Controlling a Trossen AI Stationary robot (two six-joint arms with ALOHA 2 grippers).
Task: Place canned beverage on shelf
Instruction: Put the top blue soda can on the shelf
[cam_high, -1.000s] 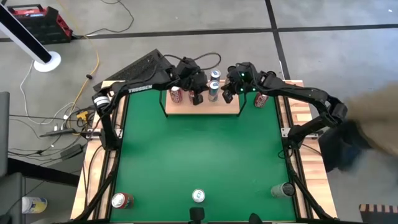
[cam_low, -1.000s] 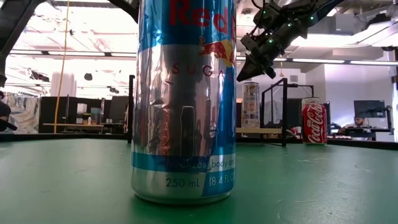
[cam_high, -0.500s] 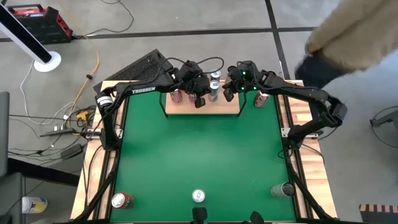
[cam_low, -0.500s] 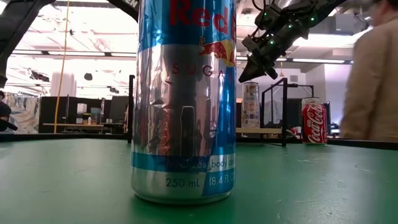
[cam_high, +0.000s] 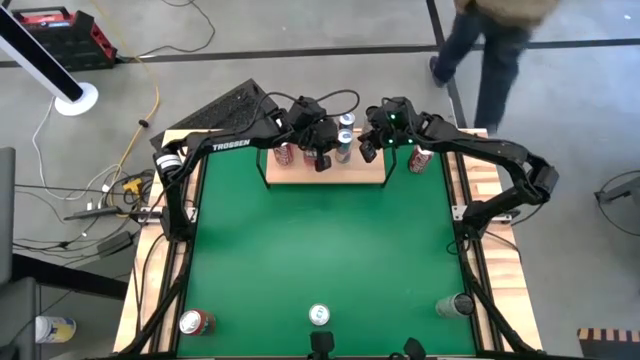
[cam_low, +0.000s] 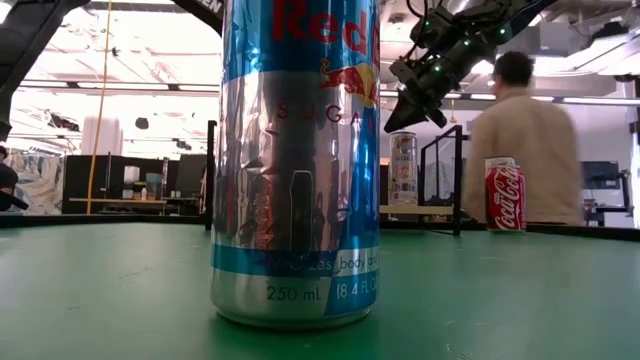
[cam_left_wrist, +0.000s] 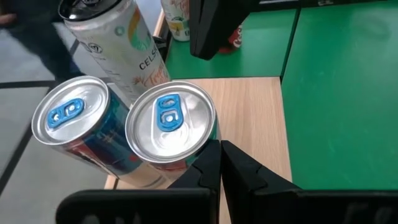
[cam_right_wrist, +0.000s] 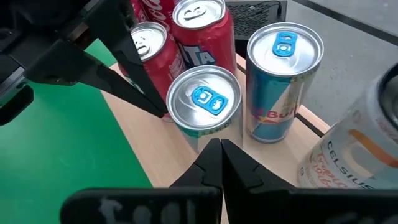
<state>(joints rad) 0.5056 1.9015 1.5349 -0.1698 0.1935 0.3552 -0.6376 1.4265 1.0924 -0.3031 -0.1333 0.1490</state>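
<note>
The shelf (cam_high: 352, 173), a light-wood board, lies at the table's far middle and bears several upright cans. Among them are a blue-tabbed silver can (cam_left_wrist: 171, 121) (cam_right_wrist: 205, 99), a Red Bull can (cam_right_wrist: 283, 81), red cans (cam_high: 283, 152) and a tall Celsius can (cam_left_wrist: 118, 37). My left gripper (cam_high: 321, 160) (cam_left_wrist: 219, 155) is shut, with its tips by the blue-tabbed can's near-left side. My right gripper (cam_high: 364, 154) (cam_right_wrist: 219, 152) is shut by the same can's right side. In the low view my right gripper (cam_low: 392, 125) hangs above the cans' tops. My left gripper's shut fingertips (cam_left_wrist: 211, 152) stand right beside the blue-tabbed can's upper rim (cam_left_wrist: 200, 144), slanting down from the table's left. I cannot tell whether they touch it.
A Coca-Cola can (cam_high: 419, 160) (cam_low: 503, 195) stands on the green table just right of the shelf. Three more cans stand along the near edge: one at the left (cam_high: 194, 322), a Red Bull can in the middle (cam_high: 319, 315) (cam_low: 295, 160), one at the right (cam_high: 455, 305). A person (cam_high: 495, 40) walks beyond the far edge.
Both grippers have kept their places over the shelf, shut. A person has walked past beyond the table's far right corner.
</note>
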